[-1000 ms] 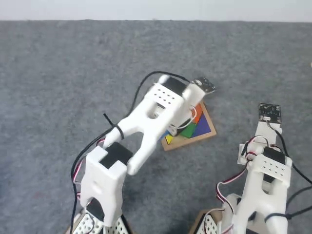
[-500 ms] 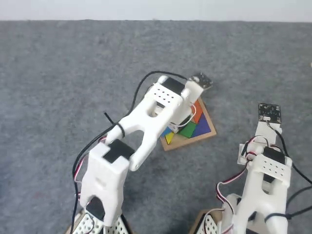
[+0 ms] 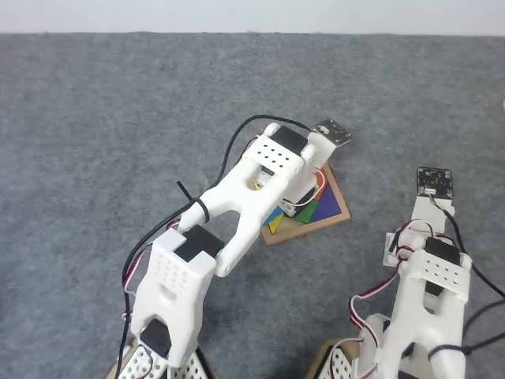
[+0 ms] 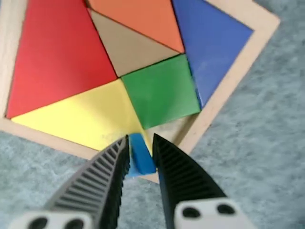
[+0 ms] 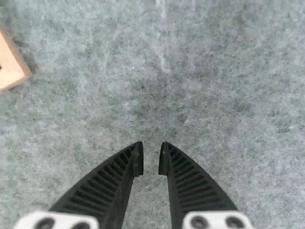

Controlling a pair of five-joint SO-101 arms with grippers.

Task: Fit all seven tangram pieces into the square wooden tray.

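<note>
**Last insertion.** Six pieces lie seated in the tray [image 4: 228, 81]: red [image 4: 52, 62], orange [image 4: 138, 19], tan [image 4: 128, 47], green [image 4: 162, 90], dark blue [image 4: 209, 43] and yellow [image 4: 86, 119]. We see one bare slot [image 4: 172, 130] inside the tray, bounded by green, yellow and the rim. The left gripper [image 4: 140, 140] is clamped on the seventh, the light-blue piece [image 4: 141, 161]. A strip of this piece shows between the fingers, over the tray's rim just beside the slot. We cannot tell whether it touches the wood. We judge the task nearly complete, with the final placement in hand. In our reading, the next move calls for carrying the piece a little inward over the tray and turning it until its edges match the slot. It would then be lowered flat and let go; a tilted piece may catch on green or on the rim. The right gripper [image 5: 150, 148] hangs over the mat [image 5: 214, 71], well apart from the tray's corner [image 5: 9, 67]. Its fingers are drawn nearly together on nothing.
</note>
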